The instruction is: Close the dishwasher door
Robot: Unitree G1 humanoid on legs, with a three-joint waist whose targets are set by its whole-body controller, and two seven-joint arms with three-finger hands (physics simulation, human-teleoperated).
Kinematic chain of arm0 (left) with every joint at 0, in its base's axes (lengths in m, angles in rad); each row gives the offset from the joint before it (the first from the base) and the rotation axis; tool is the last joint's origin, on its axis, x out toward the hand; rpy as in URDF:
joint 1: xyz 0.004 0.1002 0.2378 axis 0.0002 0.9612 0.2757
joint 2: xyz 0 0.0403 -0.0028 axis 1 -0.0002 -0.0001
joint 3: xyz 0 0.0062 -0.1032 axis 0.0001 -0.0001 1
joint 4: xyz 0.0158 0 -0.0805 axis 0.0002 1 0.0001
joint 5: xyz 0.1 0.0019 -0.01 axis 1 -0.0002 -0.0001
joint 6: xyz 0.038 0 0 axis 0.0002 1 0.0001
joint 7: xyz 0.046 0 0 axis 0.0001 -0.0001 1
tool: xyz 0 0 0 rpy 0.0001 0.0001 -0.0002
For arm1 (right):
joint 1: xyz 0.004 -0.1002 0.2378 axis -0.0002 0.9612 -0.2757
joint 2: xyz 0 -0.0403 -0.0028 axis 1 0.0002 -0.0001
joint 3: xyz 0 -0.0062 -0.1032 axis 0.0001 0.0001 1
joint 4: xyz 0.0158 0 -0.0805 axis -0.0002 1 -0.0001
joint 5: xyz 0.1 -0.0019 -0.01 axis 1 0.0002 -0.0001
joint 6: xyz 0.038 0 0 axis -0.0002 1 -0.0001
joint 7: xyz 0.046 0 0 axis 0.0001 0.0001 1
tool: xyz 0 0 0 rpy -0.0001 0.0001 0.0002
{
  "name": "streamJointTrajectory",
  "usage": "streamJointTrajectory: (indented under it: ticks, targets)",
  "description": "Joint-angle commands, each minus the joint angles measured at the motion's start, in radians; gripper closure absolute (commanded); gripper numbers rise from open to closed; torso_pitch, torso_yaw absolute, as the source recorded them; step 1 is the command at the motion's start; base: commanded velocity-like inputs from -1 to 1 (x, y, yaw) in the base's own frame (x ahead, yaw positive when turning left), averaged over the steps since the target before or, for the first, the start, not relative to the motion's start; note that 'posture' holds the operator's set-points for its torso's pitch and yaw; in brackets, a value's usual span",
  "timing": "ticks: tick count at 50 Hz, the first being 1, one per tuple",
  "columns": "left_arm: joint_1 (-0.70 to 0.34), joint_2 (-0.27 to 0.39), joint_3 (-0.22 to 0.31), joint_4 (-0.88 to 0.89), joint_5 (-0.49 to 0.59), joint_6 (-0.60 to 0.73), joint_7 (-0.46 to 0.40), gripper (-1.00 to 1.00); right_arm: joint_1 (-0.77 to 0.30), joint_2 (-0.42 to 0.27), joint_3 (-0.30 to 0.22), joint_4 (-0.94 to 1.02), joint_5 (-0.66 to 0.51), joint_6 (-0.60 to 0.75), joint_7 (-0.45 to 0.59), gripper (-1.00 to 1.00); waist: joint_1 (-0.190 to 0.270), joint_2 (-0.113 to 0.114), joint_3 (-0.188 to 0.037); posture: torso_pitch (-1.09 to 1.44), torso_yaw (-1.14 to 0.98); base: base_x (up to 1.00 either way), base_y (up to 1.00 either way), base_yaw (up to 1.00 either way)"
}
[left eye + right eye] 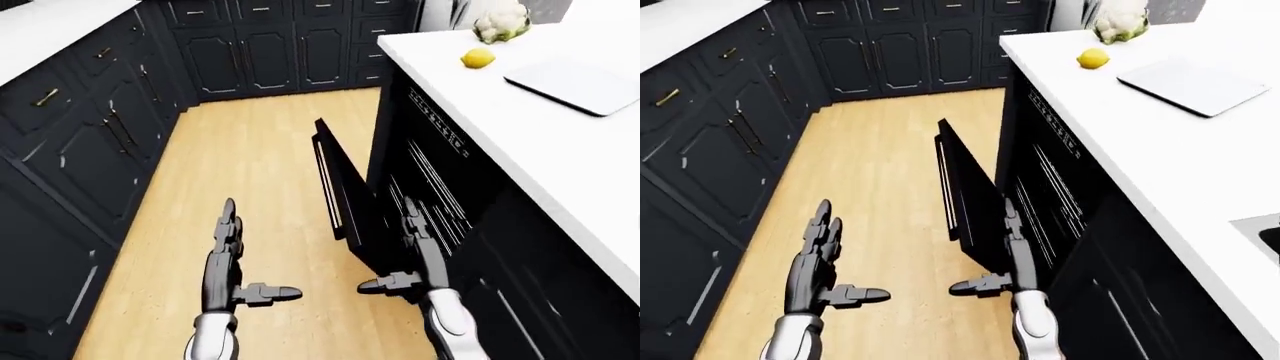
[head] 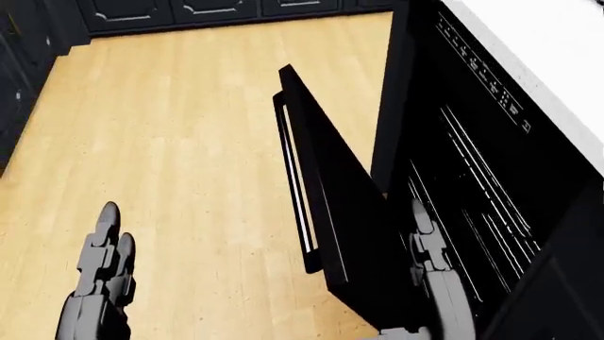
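The black dishwasher door (image 2: pixel 331 191) hangs half open, tilted out from the island, its long handle (image 2: pixel 292 191) facing the wooden floor. Behind it the dark tub with wire racks (image 2: pixel 472 205) shows. My right hand (image 1: pixel 405 259) is open, fingers straight up, thumb out to the left, at the door's lower inner edge; whether it touches the door I cannot tell. My left hand (image 1: pixel 235 262) is open too, held over the floor, well left of the door and apart from it.
Dark cabinets (image 1: pixel 90 142) line the left side and the top of the eye views, forming a floor aisle (image 1: pixel 250 165). The white island counter (image 1: pixel 520 120) on the right carries a lemon (image 1: pixel 478 58), a cauliflower (image 1: pixel 500 21) and a flat white board (image 1: pixel 580 84).
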State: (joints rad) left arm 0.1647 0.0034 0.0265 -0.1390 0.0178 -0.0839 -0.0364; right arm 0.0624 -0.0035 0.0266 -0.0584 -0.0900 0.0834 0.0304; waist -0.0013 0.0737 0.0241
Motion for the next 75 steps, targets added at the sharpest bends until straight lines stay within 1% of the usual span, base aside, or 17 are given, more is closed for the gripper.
streamJointTrajectory:
  ticks: [1, 14, 18, 19, 24, 33, 35, 37, 46, 53, 57, 60, 61, 63, 68, 73, 75]
  targets:
    - [-0.007, 0.001, 0.001, -0.037, -0.001, -0.028, 0.002, -1.0, -0.011, 0.0, 0.004, -0.032, 0.0, -0.027, 0.001, -1.0, -0.002, 0.012, -0.026, 0.0, 0.0, 0.0, 0.0, 0.45]
    - [-0.008, 0.001, 0.004, -0.041, -0.004, -0.023, 0.001, -1.0, -0.014, 0.001, 0.007, -0.03, -0.003, -0.025, 0.004, -1.0, 0.019, -0.079, -0.002, 0.0, 0.0, 0.0, 0.0, 0.45]
    - [-0.008, 0.002, 0.006, -0.043, -0.006, -0.021, 0.0, -1.0, -0.012, 0.003, 0.006, -0.04, -0.009, -0.015, -0.006, -1.0, 0.012, -0.166, -0.014, 0.0, 0.0, 0.0, 0.0, 0.43]
    - [-0.009, 0.002, 0.006, -0.043, -0.006, -0.02, 0.0, -1.0, -0.012, 0.004, 0.004, -0.044, -0.002, -0.014, -0.005, -1.0, -0.006, -0.114, 0.01, 0.0, 0.0, 0.0, 0.0, 0.0]
    - [-0.012, 0.002, 0.005, -0.036, -0.004, -0.023, 0.001, -1.0, -0.019, 0.003, 0.001, -0.039, 0.009, -0.006, -0.005, -1.0, 0.002, -0.076, -0.008, 0.0, 0.0, 0.0, 0.0, 0.0]
    - [-0.007, 0.001, 0.004, -0.047, -0.006, -0.02, 0.001, -1.0, -0.015, 0.002, 0.003, -0.046, 0.012, -0.003, -0.001, -1.0, 0.004, -0.074, -0.037, 0.0, 0.0, 0.01, 0.0, 0.0]
    - [-0.007, 0.0, 0.002, -0.043, -0.003, -0.024, 0.003, -1.0, -0.013, 0.003, 0.005, -0.051, 0.011, -0.001, -0.002, -1.0, 0.003, -0.069, 0.006, 0.0, 0.0, 0.16, 0.0, 0.0]
    - [-0.009, 0.002, 0.006, -0.048, -0.008, -0.017, 0.001, -1.0, -0.013, 0.003, 0.005, -0.051, 0.011, -0.001, -0.002, -1.0, 0.003, -0.061, 0.013, 0.0, 0.0, 0.17, 0.0, 0.0]
    - [-0.006, 0.001, 0.003, -0.044, -0.004, -0.023, 0.002, -1.0, -0.025, 0.003, 0.005, -0.031, 0.012, -0.007, -0.002, -1.0, 0.003, -0.104, 0.016, 0.0, 0.0, 0.17, 0.0, 0.0]
    - [-0.007, 0.001, 0.001, -0.038, -0.002, -0.027, 0.002, -1.0, -0.031, 0.003, 0.003, -0.022, 0.014, -0.008, -0.001, -1.0, -0.003, -0.096, 0.005, 0.0, 0.0, 0.17, 0.0, 0.0]
    - [-0.008, 0.002, 0.003, -0.039, -0.005, -0.025, 0.002, -1.0, -0.032, 0.002, 0.003, -0.022, 0.013, -0.007, 0.0, -1.0, -0.008, -0.059, 0.021, 0.0, 0.0, 0.17, 0.0, 0.0]
    - [-0.009, 0.002, 0.007, -0.044, -0.009, -0.02, 0.0, -1.0, -0.03, 0.003, 0.004, -0.025, 0.012, -0.006, -0.001, -1.0, -0.008, 0.009, 0.009, 0.0, 0.0, 0.16, 0.0, 0.0]
    - [-0.009, 0.002, 0.007, -0.044, -0.009, -0.02, 0.0, -1.0, -0.031, 0.003, 0.005, -0.023, 0.012, -0.007, -0.001, -1.0, 0.003, -0.028, 0.009, 0.0, 0.0, 0.17, 0.0, 0.0]
    - [-0.011, 0.003, 0.009, -0.043, -0.01, -0.019, 0.0, -1.0, -0.031, 0.003, 0.004, -0.023, 0.012, -0.006, -0.001, -1.0, 0.007, -0.006, 0.015, 0.0, 0.0, 0.16, 0.0, 0.0]
    - [-0.015, 0.003, 0.013, -0.045, -0.013, -0.012, -0.001, -1.0, -0.026, 0.002, 0.009, -0.034, 0.006, -0.007, 0.002, -1.0, 0.007, -0.04, 0.017, 0.0, 0.0, 0.03, 0.0, 0.0]
    - [-0.025, 0.003, 0.017, -0.035, -0.013, -0.01, 0.002, -1.0, -0.023, 0.003, 0.012, -0.043, 0.002, -0.003, 0.002, -1.0, 0.021, -0.123, 0.006, 0.0, 0.0, 0.0, 0.0, 0.0]
    - [-0.041, 0.005, 0.02, -0.013, -0.016, -0.011, 0.002, -1.0, -0.025, 0.003, 0.011, -0.039, 0.002, -0.005, 0.003, -1.0, 0.022, -0.099, -0.001, 0.0, 0.0, 0.0, 0.0, 0.0]
